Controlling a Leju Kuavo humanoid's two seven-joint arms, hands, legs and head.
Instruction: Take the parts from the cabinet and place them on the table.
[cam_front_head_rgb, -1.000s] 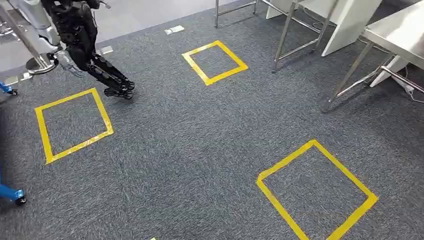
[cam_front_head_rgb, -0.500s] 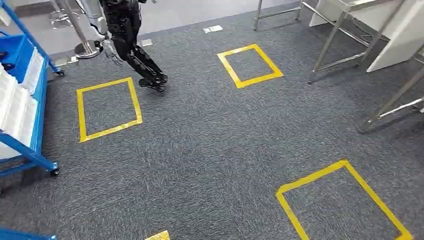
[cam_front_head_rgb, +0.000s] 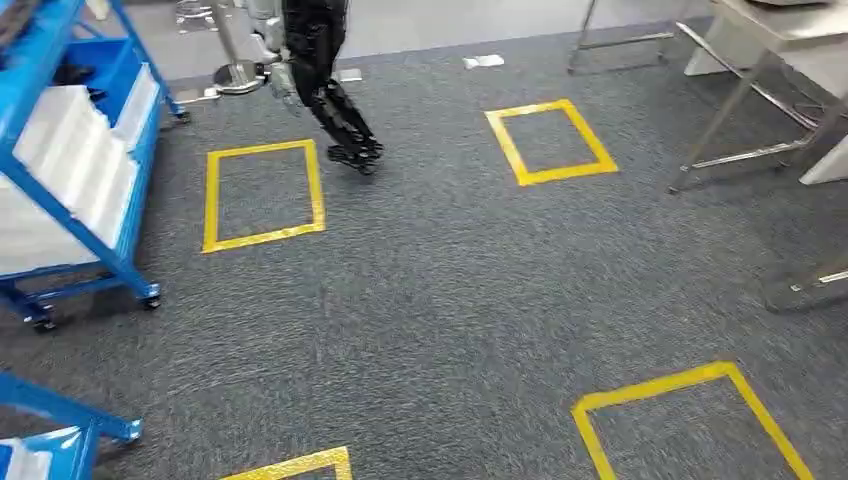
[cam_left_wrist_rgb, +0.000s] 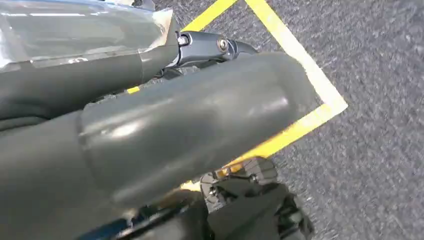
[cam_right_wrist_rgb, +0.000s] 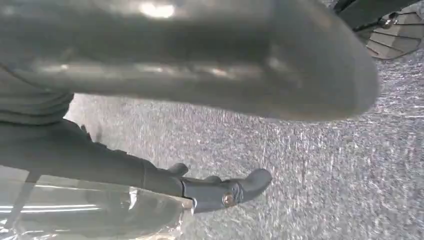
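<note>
A: We start at the left robot hand (cam_left_wrist_rgb: 190, 115). Its thick grey thumb lies across most of the left wrist view, and one dark finger (cam_left_wrist_rgb: 212, 44) stretches out straight beside it.

B: Is it open or closed?

A: We cannot tell, because the thumb hides the rest. We see nothing in its grasp. Behind it there is grey carpet and the corner of a yellow tape square (cam_left_wrist_rgb: 305, 75).

B: And the right robot hand (cam_right_wrist_rgb: 190, 65)?

A: We log it as open and holding nothing. Bare carpet shows between the thumb and the dark fingers (cam_right_wrist_rgb: 220, 192), which lie straight.

B: Where are the parts?

A: We cannot make out any single part. In the head view the blue cabinet (cam_front_head_rgb: 112, 62) stands at the left edge on castors, with white bins (cam_front_head_rgb: 70, 160) on its sloped shelves. Both robot hands are well apart from it.

B: And the surface?

A: We note the surface (cam_front_head_rgb: 790, 28) at the far upper right, pale-topped on metal legs, across the carpet (cam_front_head_rgb: 440, 290) from the cabinet.

B: What lies between them?

A: Yellow tape squares mark the floor, one near the cabinet (cam_front_head_rgb: 262, 193) and one toward the surface (cam_front_head_rgb: 550, 142). A second robot (cam_front_head_rgb: 325, 70) with dark legs is at the top, next to a round stand base (cam_front_head_rgb: 238, 76), with its feet just beside the nearer square. Another blue frame (cam_front_head_rgb: 60, 410) sits at the lower left.
</note>
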